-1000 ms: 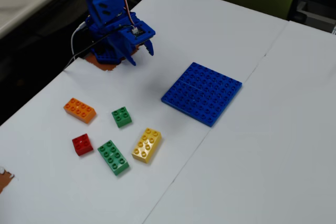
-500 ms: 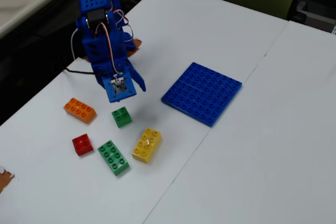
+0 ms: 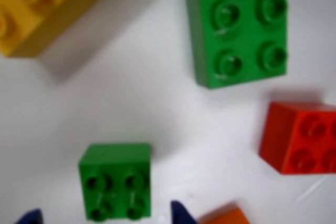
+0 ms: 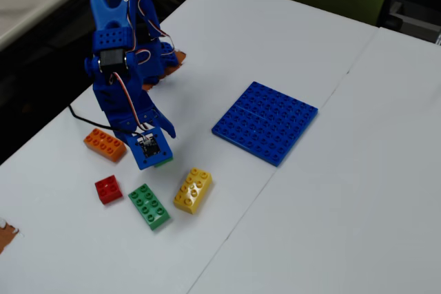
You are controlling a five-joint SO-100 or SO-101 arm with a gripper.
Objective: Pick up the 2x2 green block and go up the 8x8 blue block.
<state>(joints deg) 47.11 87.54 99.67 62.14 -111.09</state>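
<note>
In the wrist view the 2x2 green block (image 3: 115, 181) lies on the white table at the bottom, studs up. My gripper (image 3: 106, 216) is open, with one blue fingertip (image 3: 30, 217) to the block's left and the other (image 3: 181, 213) to its right, neither touching it. In the fixed view the gripper (image 4: 154, 156) hangs low over the block, of which only a green sliver (image 4: 165, 162) shows. The 8x8 blue block (image 4: 265, 122) lies flat to the right, apart from the bricks, and is out of the wrist view.
A longer green brick (image 4: 149, 206) (image 3: 239, 24), a yellow brick (image 4: 192, 190) (image 3: 37, 3), a red brick (image 4: 108, 189) (image 3: 302, 137) and an orange brick (image 4: 105, 144) (image 3: 226, 217) lie close around the gripper. The table's edge runs along the left.
</note>
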